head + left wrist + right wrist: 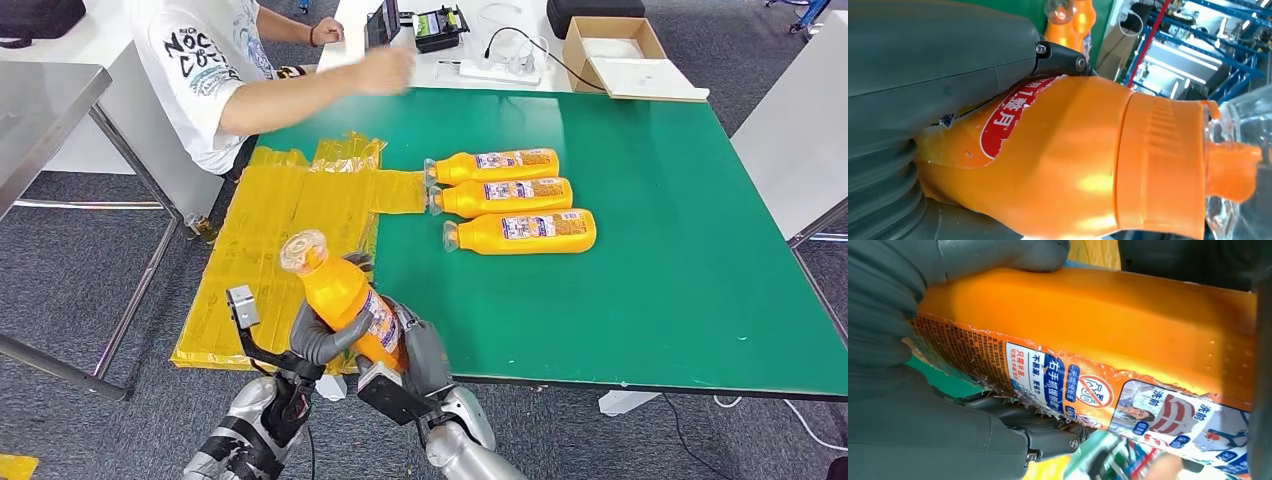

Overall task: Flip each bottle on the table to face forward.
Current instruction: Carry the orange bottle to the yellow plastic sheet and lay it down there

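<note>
Both hands hold one orange detergent bottle in the air over the near left edge of the green table, cap tilted up and to the far left. The left hand wraps its thumb and fingers round the middle of the body, below the shoulder; the right hand clasps the lower body, where the back label's small print shows in the right wrist view.

The bottle is smooth, glossy moulded plastic, broad and flattened, tapering to a ribbed orange collar under a clear faceted cap. It looks stiff enough for a firm squeeze, but the shiny skin and peeling label edges could slip, so the flat sides of the body are the safest hold; the cap is probably brittle and best left alone. Whether it is full, and so heavy, I cannot tell.

Three matching bottles lie side by side further in, caps to the left. Crinkled yellow plastic sheeting drapes over the left edge. A person's arm reaches across the far side.
</note>
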